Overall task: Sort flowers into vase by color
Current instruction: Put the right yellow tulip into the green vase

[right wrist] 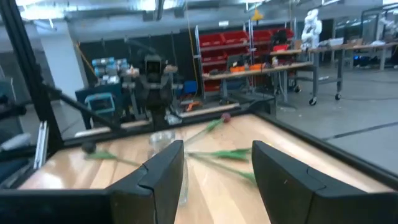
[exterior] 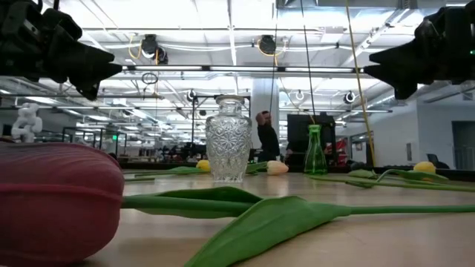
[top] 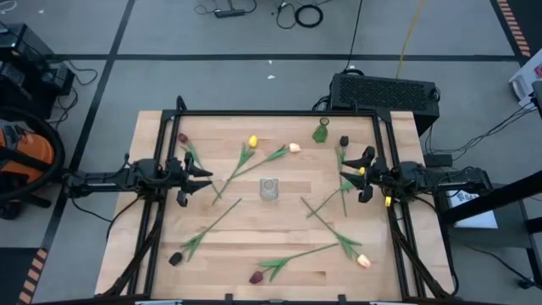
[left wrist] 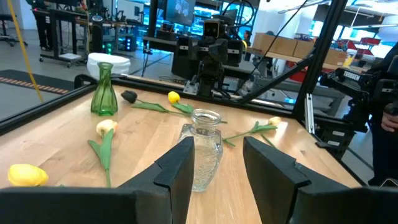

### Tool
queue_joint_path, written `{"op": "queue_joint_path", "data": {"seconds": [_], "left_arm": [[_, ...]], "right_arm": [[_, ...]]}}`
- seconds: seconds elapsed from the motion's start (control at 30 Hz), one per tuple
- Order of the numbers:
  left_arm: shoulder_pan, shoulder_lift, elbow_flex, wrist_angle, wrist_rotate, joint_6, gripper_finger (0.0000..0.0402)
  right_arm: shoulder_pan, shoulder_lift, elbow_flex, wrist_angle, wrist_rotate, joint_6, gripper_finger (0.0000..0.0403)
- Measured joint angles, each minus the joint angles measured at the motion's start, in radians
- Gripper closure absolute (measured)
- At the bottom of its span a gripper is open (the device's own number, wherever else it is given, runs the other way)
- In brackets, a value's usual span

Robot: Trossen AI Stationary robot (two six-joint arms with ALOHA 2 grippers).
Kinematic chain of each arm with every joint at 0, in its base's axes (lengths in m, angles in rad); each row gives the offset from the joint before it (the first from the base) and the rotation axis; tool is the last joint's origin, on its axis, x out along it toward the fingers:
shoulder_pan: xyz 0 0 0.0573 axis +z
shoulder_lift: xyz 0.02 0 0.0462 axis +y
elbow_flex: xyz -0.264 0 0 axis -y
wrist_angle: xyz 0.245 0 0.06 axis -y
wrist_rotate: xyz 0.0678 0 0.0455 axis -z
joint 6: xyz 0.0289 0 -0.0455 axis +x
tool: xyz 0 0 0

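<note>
Several artificial tulips lie flat on the wooden table (top: 161, 220): a yellow head (top: 252, 141), a peach head (top: 294, 147), a maroon head (top: 182, 138), a black head (top: 344, 141), a black head (top: 175, 259), a maroon head (top: 256, 276) and a peach head (top: 364, 262). A clear cut-glass vase (top: 269, 189) stands at the table's middle. A small green vase (top: 321, 131) stands at the far edge. My left gripper (top: 203, 176) hovers open and empty left of the clear vase (left wrist: 205, 149). My right gripper (top: 347, 174) hovers open and empty right of it.
A black metal frame (top: 279, 113) runs round the table's edges. Crossed green stems (top: 326, 207) lie between the clear vase and the right arm. In the low view a maroon head (exterior: 52, 200) and its leaves (exterior: 267, 215) lie at the near edge.
</note>
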Motion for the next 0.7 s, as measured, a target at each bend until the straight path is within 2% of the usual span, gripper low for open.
{"op": "queue_joint_path", "data": {"seconds": [0.13,0.3,0.57,0.7], "left_arm": [[0.000,0.000,0.000,0.000,0.000,0.000,0.0256],[0.000,0.000,0.000,0.000,0.000,0.000,0.0256],[0.000,0.000,0.000,0.000,0.000,0.000,0.0256],[0.000,0.000,0.000,0.000,0.000,0.000,0.0256]], "right_arm": [[0.000,0.007,0.000,0.030,0.009,-0.007,0.0220],[-0.001,0.032,0.000,0.027,0.082,-0.030,0.0220],[-0.001,0.048,0.013,0.002,0.079,0.009,0.0220],[-0.001,0.116,0.076,-0.053,0.079,-0.004,0.0220]]}}
